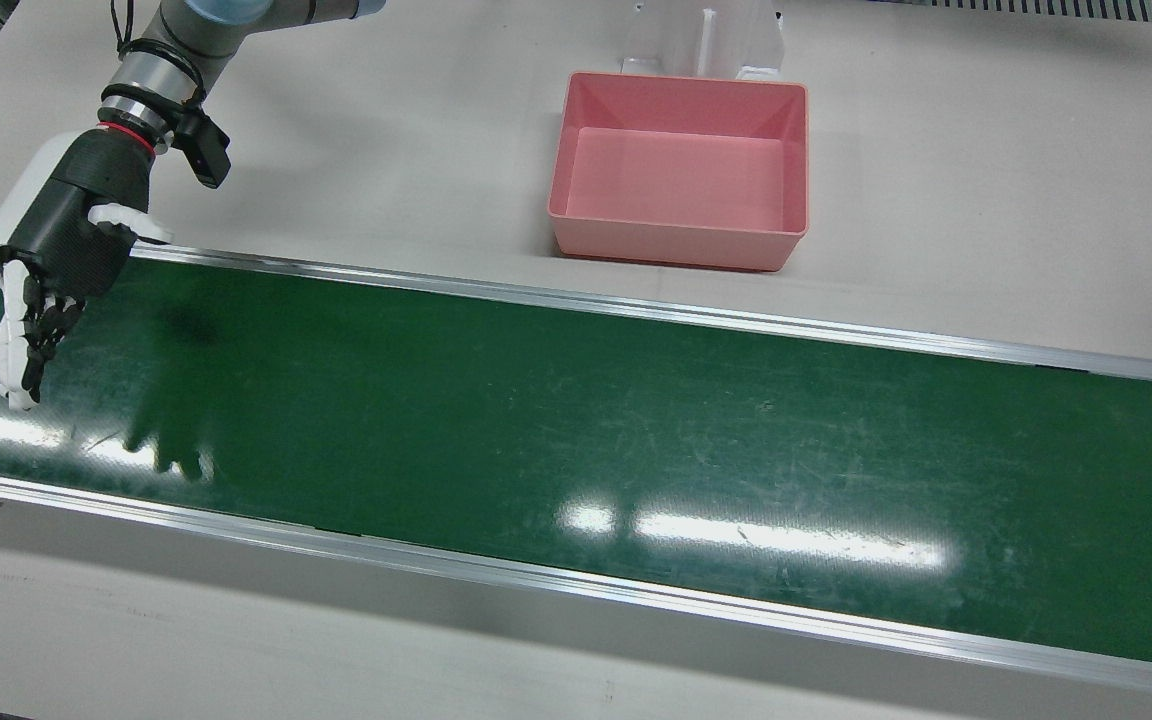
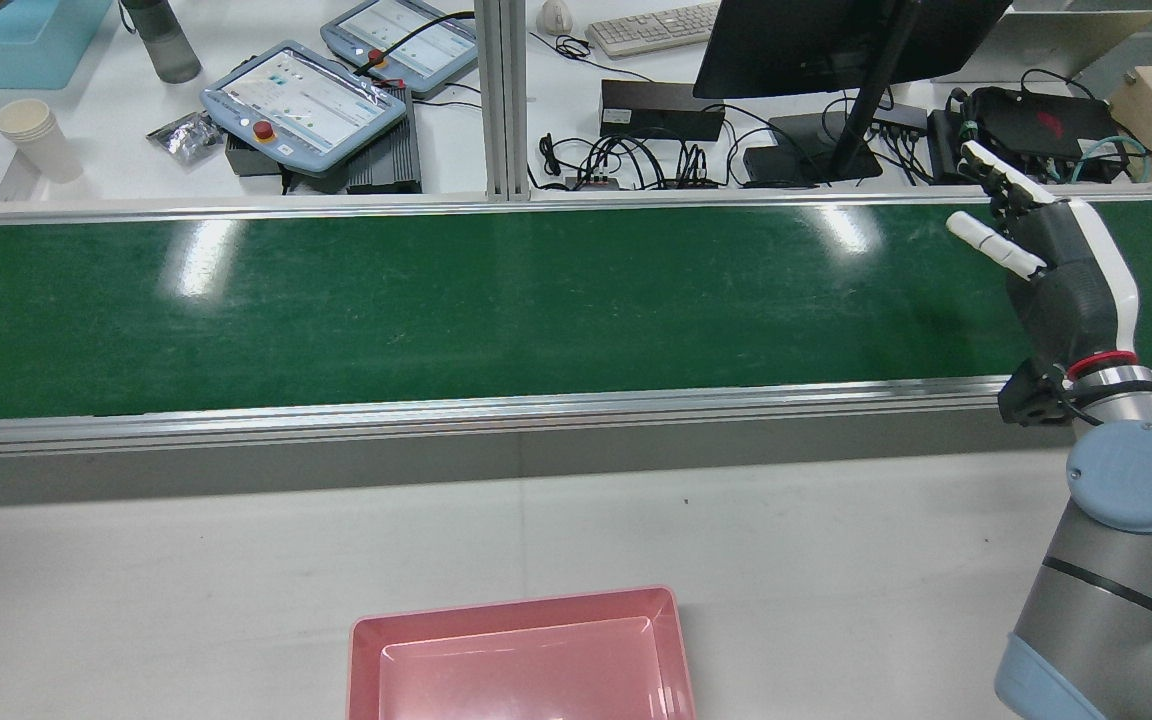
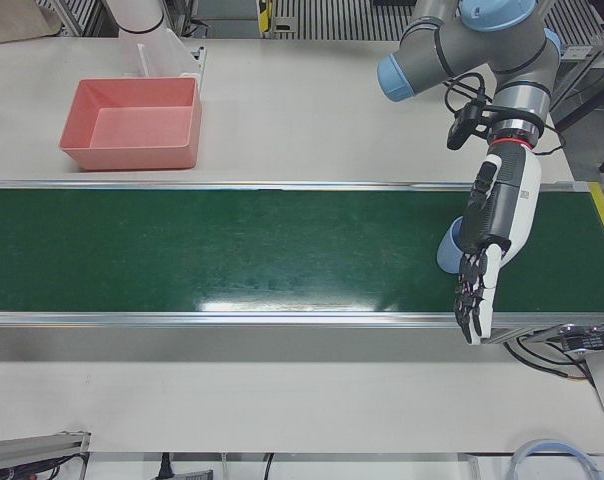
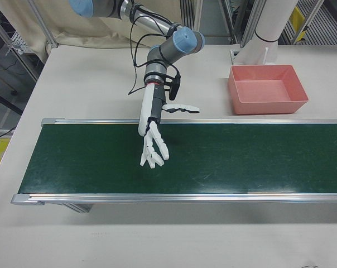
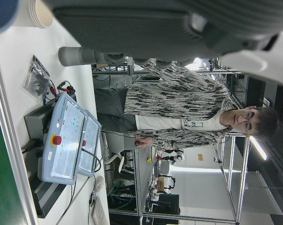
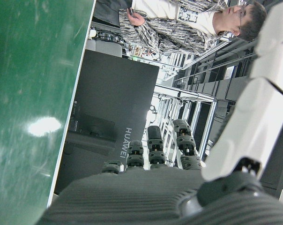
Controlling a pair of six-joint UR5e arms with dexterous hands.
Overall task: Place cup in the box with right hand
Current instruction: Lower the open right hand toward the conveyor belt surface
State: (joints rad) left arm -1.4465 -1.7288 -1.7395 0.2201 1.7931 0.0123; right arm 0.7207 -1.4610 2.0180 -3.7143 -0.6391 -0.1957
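From here I see only a sliver of a blue rounded thing (image 3: 448, 248) in the left-front view; the left hand (image 3: 487, 240) covers the rest, so I cannot tell whether it is a cup or whether the two touch. The left hand view gives a dark blue blur (image 5: 1, 14), cut by its top corner. In the rear view the box (image 2: 521, 650) runs off the bottom edge, and the front view clips the right arm (image 1: 196, 30) at the top
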